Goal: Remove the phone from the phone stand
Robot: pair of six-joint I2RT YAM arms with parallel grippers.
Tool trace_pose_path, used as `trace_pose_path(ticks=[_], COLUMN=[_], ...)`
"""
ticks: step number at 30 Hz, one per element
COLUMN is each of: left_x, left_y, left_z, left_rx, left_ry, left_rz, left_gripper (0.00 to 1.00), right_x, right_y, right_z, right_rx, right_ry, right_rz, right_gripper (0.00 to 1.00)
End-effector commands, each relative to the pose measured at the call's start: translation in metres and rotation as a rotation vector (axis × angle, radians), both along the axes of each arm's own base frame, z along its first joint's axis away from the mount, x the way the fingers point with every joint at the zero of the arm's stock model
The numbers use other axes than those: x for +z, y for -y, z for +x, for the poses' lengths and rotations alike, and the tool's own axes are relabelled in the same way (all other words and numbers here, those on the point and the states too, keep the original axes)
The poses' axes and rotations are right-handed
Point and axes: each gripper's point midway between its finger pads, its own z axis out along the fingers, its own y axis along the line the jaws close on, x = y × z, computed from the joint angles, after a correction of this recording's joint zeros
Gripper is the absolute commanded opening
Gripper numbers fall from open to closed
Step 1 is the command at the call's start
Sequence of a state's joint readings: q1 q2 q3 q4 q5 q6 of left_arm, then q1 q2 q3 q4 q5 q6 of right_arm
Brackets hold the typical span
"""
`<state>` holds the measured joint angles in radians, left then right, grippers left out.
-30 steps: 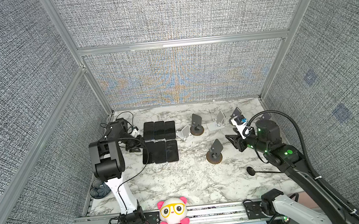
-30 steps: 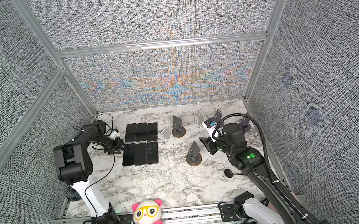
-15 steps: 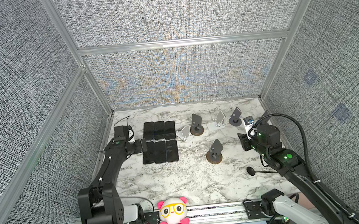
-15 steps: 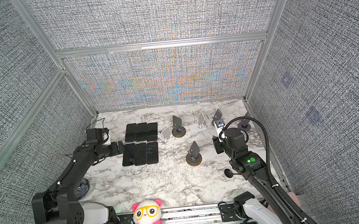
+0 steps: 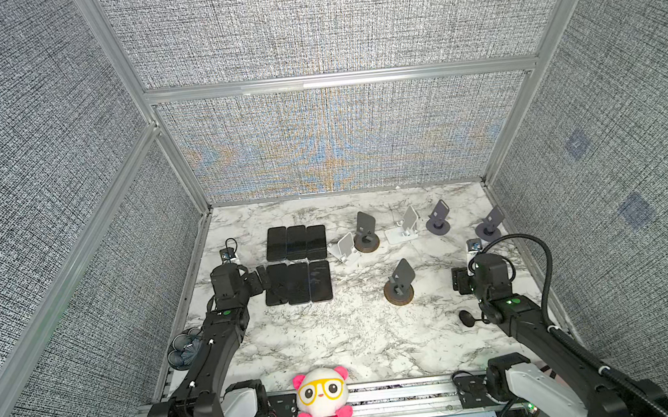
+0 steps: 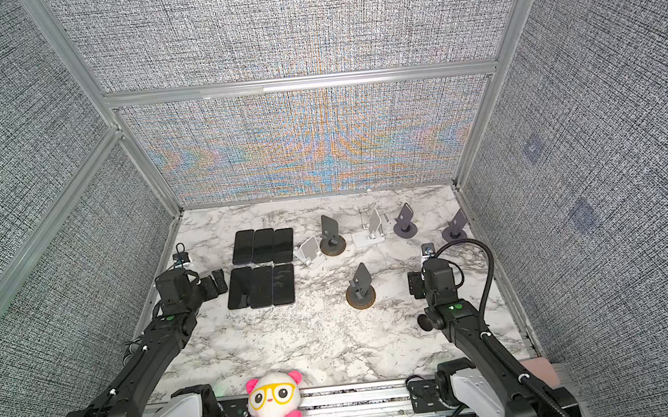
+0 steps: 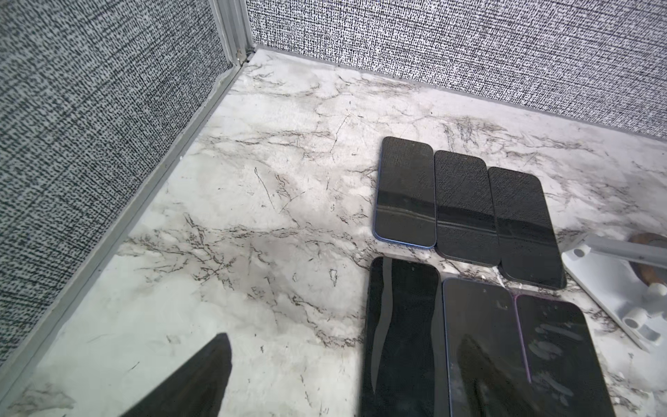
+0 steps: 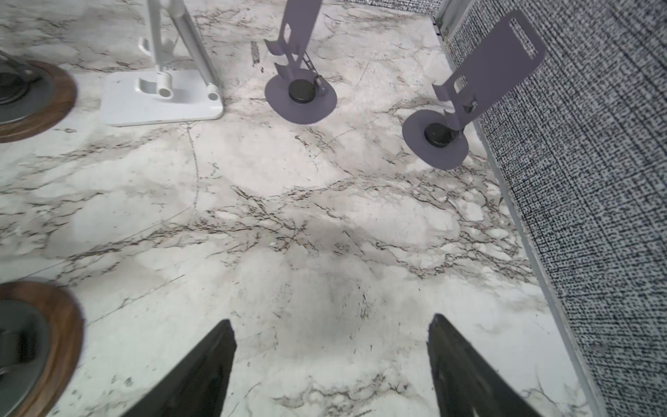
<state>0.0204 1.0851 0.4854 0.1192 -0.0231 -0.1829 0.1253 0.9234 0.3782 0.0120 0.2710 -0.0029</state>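
Note:
Several dark phones (image 5: 296, 263) lie flat on the marble table in two rows of three, also seen in the left wrist view (image 7: 465, 209). Several phone stands stand empty to their right: a grey one on a wooden base (image 5: 399, 282), a white one (image 5: 403, 228) and a purple one (image 5: 438, 218). My left gripper (image 5: 261, 277) (image 7: 339, 361) is open at the left edge of the near row, holding nothing. My right gripper (image 5: 458, 281) (image 8: 332, 325) is open over bare marble, short of the purple stands (image 8: 299, 97).
A second purple stand (image 8: 436, 140) stands close to the right wall (image 5: 544, 239). Another white stand (image 5: 344, 250) and a wood-based one (image 5: 365, 233) sit beside the phones. A plush toy (image 5: 324, 402) sits on the front rail. A small black knob (image 5: 466, 318) lies near the right arm.
The left arm has swung down low while its gripper stayed by the near row and opened. The right gripper has drawn back from the rear stands toward the front and opened wider.

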Motion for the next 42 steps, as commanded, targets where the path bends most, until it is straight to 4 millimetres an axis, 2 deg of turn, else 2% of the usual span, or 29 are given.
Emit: trace_pose_path(ticks=[1,3,5,6,14,22,24,27,30,35,40,42], left_x=[0.03,0.027,0.02,0.016,-0.009,-0.008,-0.013,-0.019,-0.02,-0.021,-0.021,-0.025], left_y=[-0.001,-0.002,-0.002,-0.003,-0.014,-0.022,-0.026,-0.013,-0.011,-0.01,-0.003,-0.011], left_z=[0.019,0.022,0.026,0.028,0.038,0.045,0.049,0.061,0.06,0.06,0.055,0.049], left_rx=[-0.018,-0.025,-0.034,-0.032,0.031,0.07,0.099,-0.003,-0.012,-0.015,-0.063,0.001], left_ry=[0.156,0.147,0.13,0.127,0.144,0.168,0.155,0.165,0.149,0.152,0.192,0.203], left_rz=[0.048,0.068,0.084,0.088,0.109,0.139,0.131,0.16,0.151,0.154,0.156,0.139], left_gripper=[0.98,0.98,0.98,0.98,0.99,0.99,0.99,0.99,0.99,0.99,0.99,0.99], right_x=[0.021,0.017,0.013,0.013,0.012,0.015,0.016,0.017,0.015,-0.008,-0.011,-0.01], right_y=[0.001,0.002,0.002,0.002,0.004,0.002,0.002,0.0,-0.001,-0.001,0.004,0.003], right_z=[0.018,0.019,0.02,0.021,0.026,0.042,0.048,0.055,0.063,0.072,0.07,0.074], right_rx=[-0.017,-0.014,-0.01,-0.008,-0.005,0.009,0.011,0.015,0.015,0.005,-0.024,-0.012], right_ry=[0.161,0.18,0.197,0.207,0.265,0.307,0.321,0.342,0.365,0.379,0.357,0.377], right_rz=[0.032,0.028,0.022,0.019,0.009,0.016,0.019,0.035,0.062,0.071,0.078,0.076], right_gripper=[0.83,0.88,0.98,0.99,0.99,0.99,0.99,0.99,0.99,0.99,0.99,0.99])
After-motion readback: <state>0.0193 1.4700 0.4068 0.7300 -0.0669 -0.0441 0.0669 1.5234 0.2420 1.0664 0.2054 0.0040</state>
